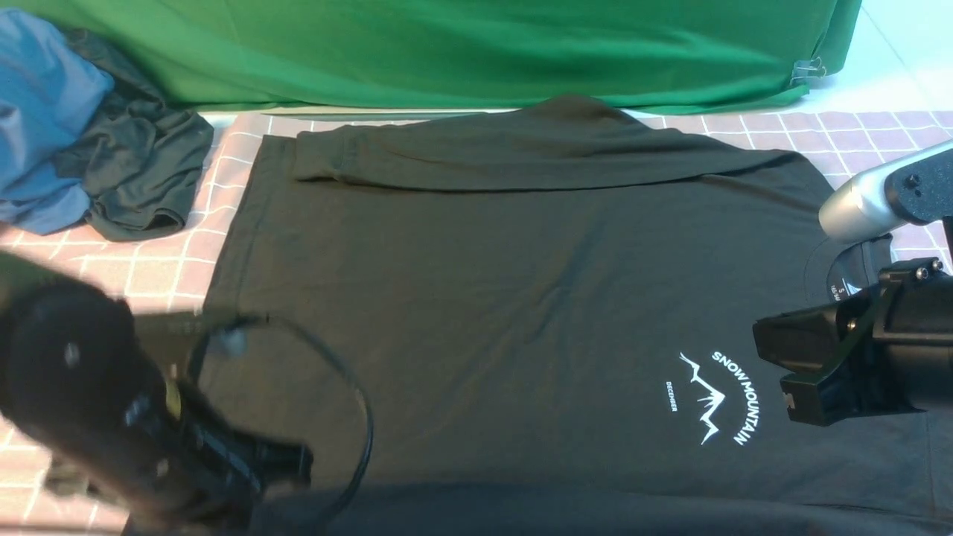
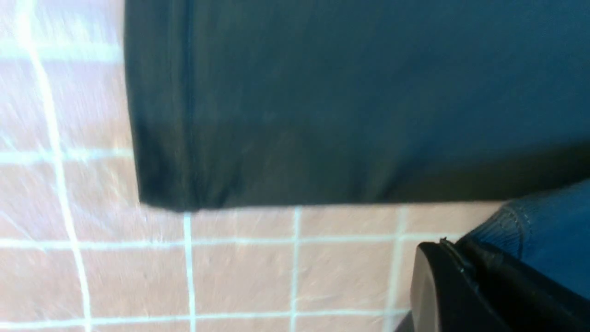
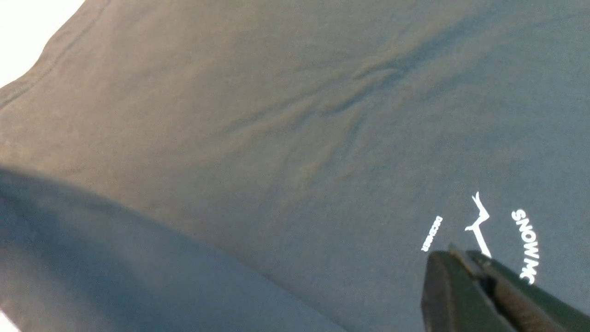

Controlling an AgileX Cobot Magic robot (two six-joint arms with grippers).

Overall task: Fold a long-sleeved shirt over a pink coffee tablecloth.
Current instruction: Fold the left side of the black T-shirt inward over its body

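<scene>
The black long-sleeved shirt (image 1: 476,298) lies flat on the pink coffee tablecloth (image 1: 149,275), hem to the left and neck label (image 1: 841,286) to the right. One sleeve (image 1: 484,156) is folded across its far edge. The other sleeve (image 1: 595,514) runs along the near edge to my blurred left gripper (image 1: 290,465). In the left wrist view, that gripper (image 2: 449,244) is shut, with the ribbed cuff (image 2: 539,226) at its tips, near the hem corner (image 2: 161,193) over the tablecloth (image 2: 253,276). My right gripper (image 1: 774,365) is shut and empty, over the logo (image 1: 715,398). The right wrist view shows it (image 3: 456,256) by that logo (image 3: 525,244).
A blue garment (image 1: 45,112) and a smaller dark grey-green garment (image 1: 141,164) are heaped at the far left. A bright green cloth (image 1: 476,52) hangs along the back. A black cable loop (image 1: 357,394) from the left arm arcs over the shirt.
</scene>
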